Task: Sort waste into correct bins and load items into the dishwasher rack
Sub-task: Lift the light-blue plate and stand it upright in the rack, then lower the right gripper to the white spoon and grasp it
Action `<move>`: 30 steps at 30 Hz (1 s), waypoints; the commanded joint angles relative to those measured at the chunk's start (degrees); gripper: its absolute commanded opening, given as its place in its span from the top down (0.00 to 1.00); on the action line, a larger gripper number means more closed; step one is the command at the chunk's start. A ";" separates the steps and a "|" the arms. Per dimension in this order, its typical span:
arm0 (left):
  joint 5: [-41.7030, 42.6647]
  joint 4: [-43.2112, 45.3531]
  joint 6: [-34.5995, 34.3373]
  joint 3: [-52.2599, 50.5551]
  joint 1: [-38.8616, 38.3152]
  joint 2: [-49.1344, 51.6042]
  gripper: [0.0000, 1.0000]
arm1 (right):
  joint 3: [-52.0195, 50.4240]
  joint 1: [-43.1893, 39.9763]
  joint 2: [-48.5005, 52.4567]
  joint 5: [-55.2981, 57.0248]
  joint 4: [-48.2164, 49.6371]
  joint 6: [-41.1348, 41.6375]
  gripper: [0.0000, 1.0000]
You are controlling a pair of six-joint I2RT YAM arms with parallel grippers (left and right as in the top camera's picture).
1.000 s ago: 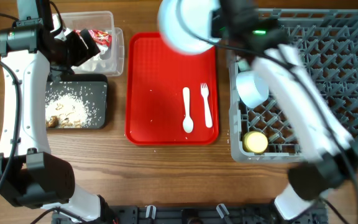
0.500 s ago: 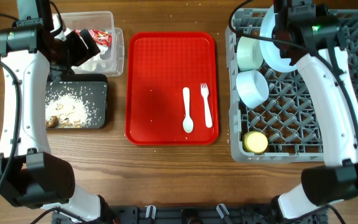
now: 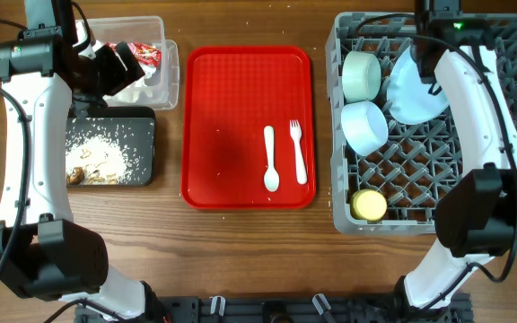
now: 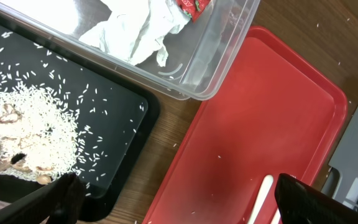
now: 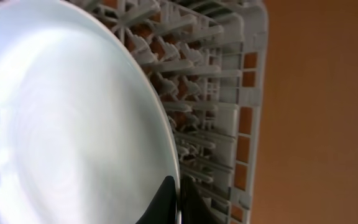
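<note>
My right gripper (image 5: 179, 202) is shut on the rim of the pale blue plate (image 3: 413, 90), holding it tilted over the back of the grey dishwasher rack (image 3: 496, 193); the plate (image 5: 61, 124) fills the left half of the right wrist view. Two pale blue bowls (image 3: 363, 75) (image 3: 364, 126) and the yellow cup (image 3: 369, 205) sit in the rack's left side. The white spoon (image 3: 270, 160) and fork (image 3: 298, 151) lie on the red tray (image 3: 223, 108). My left gripper (image 4: 179, 199) is open and empty above the bins. The clear tub (image 3: 164, 76) holds the napkin (image 4: 135, 31) and red wrapper (image 3: 144, 54). The black tray (image 3: 142, 135) holds rice (image 4: 30, 124).
The red tray's left half shows only a few stray rice grains (image 4: 219, 157). Bare wooden table (image 3: 258, 260) runs along the front. The rack's right half (image 3: 510, 99) holds only pegs.
My right arm has swung the plate from above the red tray's back edge rightward and down into the rack's back area. The left arm has not moved.
</note>
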 commanded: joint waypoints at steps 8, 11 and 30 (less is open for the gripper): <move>-0.31 0.00 0.11 0.48 0.33 -0.52 0.00 | 2.08 1.68 -0.09 -20.63 -3.91 8.04 0.00; -0.31 0.00 0.11 0.48 0.33 -0.52 0.00 | 4.28 1.68 -2.86 -21.03 -5.66 13.81 0.00; -0.31 0.00 0.11 0.48 0.33 -0.52 0.00 | -9.46 24.33 -8.61 -50.80 -0.46 40.98 0.26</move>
